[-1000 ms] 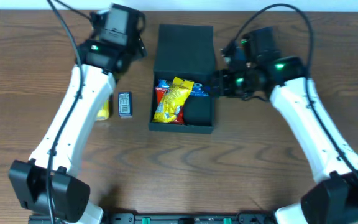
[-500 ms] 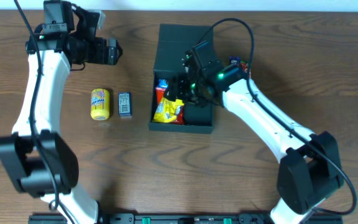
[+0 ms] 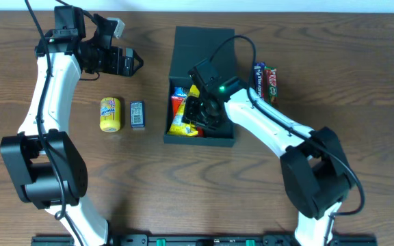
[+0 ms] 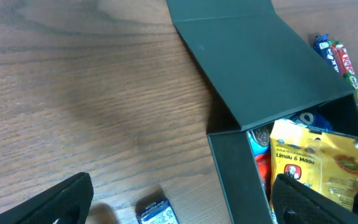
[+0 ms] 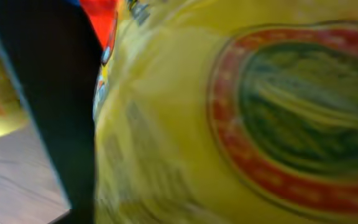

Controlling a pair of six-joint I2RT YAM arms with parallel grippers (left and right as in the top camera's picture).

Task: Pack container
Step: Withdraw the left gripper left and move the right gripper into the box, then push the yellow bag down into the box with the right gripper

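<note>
Overhead: one container (image 3: pixel 202 51), two bars (image 3: pixel 265 80) beside it — left gripper (image 3: pixel 135 63) spread, right gripper (image 3: pixel 199 115) impossible to tell.

Only 1 readable line: "Limau & Madu", in dark letters on the yellow packet (image 4: pixel 319 162) inside the container (image 4: pixel 253 68), seen from the left wrist. Smaller print just above that line, too fine to read. From the right wrist, close up on the same packet, a round green emblem with a red ring, blurred, no letters legible. Left of the container, a yellow can (image 3: pixel 111 113) with dark lettering and a small grey-blue packet (image 3: pixel 137 114) with print, both too small to read. Right of the container, 2 bars (image 3: pixel 265 80), red and blue, wrappers lettered but illegible.
</note>
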